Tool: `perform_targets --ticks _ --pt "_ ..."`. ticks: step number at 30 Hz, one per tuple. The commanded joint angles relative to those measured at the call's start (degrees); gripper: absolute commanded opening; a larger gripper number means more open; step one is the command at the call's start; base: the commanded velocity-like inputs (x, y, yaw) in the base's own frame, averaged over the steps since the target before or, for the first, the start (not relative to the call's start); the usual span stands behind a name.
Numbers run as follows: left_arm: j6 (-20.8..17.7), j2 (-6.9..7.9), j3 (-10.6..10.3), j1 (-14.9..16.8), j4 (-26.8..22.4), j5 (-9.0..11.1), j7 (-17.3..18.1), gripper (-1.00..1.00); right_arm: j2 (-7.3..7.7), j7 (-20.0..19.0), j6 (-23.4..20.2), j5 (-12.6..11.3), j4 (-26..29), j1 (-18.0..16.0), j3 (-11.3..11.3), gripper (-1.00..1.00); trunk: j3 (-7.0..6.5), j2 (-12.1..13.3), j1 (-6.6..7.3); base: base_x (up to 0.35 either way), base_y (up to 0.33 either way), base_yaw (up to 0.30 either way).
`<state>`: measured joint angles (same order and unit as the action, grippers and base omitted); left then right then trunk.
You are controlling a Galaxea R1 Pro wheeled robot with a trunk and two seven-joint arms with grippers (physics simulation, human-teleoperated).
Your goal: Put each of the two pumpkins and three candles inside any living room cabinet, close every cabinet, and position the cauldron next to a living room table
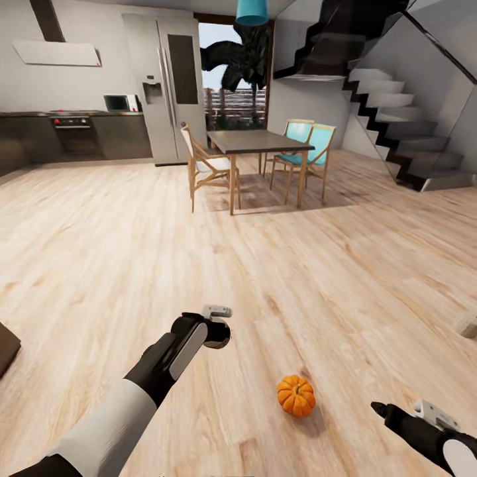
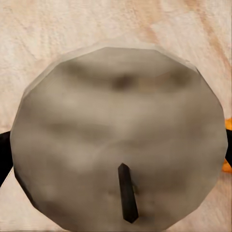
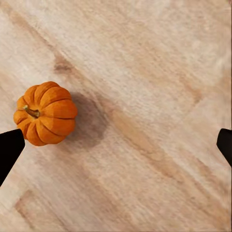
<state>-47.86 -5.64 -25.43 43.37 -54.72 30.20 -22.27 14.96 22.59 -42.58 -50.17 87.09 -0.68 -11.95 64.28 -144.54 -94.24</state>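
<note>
Close to the left wrist camera sat a stubby tan-beige cylindrical candle (image 2: pixel 118 135) with a short black wick, seen end-on between two dark fingertips (image 2: pixel 4 157), one at each side of it; the left tool (image 2: pixel 118 159) was clamped on that candle. A sliver of orange showed at the candle's edge. In the head view the left tool (image 1: pixel 217 328) hung above the floor, up and to the left of the pumpkin, not touching it.

Small bright-orange ribbed pumpkin (image 1: pixel 296 395) with a short stem stood upright on the pale wooden plank floor (image 1: pixel 99 252), between the two arms, nearer the right one. From the right wrist view the pumpkin (image 3: pixel 45 113) lay just beside one black fingertip (image 3: pixel 8 147), with its shadow on the planks; the other fingertip was far off from the pumpkin at the opposite edge, so the right tool (image 3: pixel 118 145) was spread wide, holding nothing. The right tool's dark finger (image 1: pixel 384 412) pointed toward the pumpkin, apart from it.

Far beyond the pumpkin: a dark-topped dining tabletop on wooden legs (image 1: pixel 258 141), a white-seated wooden chair (image 1: pixel 205 165) and two teal chairs (image 1: pixel 311 149) around it. A steel fridge (image 1: pixel 169 86) and dark kitchen units (image 1: pixel 73 132) stood back left of the pumpkin, a staircase (image 1: pixel 397 119) back right.
</note>
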Motion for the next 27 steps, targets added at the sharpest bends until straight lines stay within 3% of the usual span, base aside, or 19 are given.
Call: perform_targets --ticks 1,3,5,8,11,17,27 --pt "-0.12 0.01 -0.13 0.05 -0.04 0.48 -0.48 -1.0 -0.14 2.22 1.97 0.45 0.09 -0.02 1.48 1.0 -0.16 -0.01 0.04 -0.053 0.0 0.134" --pt "-0.13 0.01 -0.15 0.05 -0.04 0.48 -0.47 -1.0 -0.29 3.62 3.93 1.58 0.11 -0.02 3.75 1.0 -0.59 0.02 0.09 -0.039 0.0 0.096" --pt "-0.16 0.01 -0.2 0.05 -0.02 0.48 -0.47 -1.0 -0.44 5.36 7.16 3.45 0.39 -0.02 8.27 1.0 -1.03 0.05 0.15 -0.018 0.0 0.045" --pt "-0.19 0.01 -0.2 0.05 0.03 0.48 -0.43 -1.0 -0.57 6.18 9.54 4.71 0.71 -0.02 10.92 1.0 -1.69 0.09 0.22 -0.008 0.0 0.019" --pt "-0.2 0.01 -0.17 0.05 0.04 0.48 -0.42 -1.0 -0.61 6.42 10.29 5.08 0.81 -0.02 11.68 1.0 -2.35 0.13 0.3 -0.003 0.0 0.007" --pt "-0.13 0.01 -0.1 0.05 -0.05 0.47 -0.41 -1.0 -0.63 6.57 10.75 5.32 1.03 -0.02 12.18 1.0 -2.34 0.13 0.3 -0.001 0.0 0.02" --pt "-0.12 0.01 -0.07 0.05 -0.05 0.48 -0.43 -1.0 -0.63 6.59 10.76 5.34 1.06 -0.09 12.32 1.0 -2.15 0.13 0.3 0.0 0.04 0.226"
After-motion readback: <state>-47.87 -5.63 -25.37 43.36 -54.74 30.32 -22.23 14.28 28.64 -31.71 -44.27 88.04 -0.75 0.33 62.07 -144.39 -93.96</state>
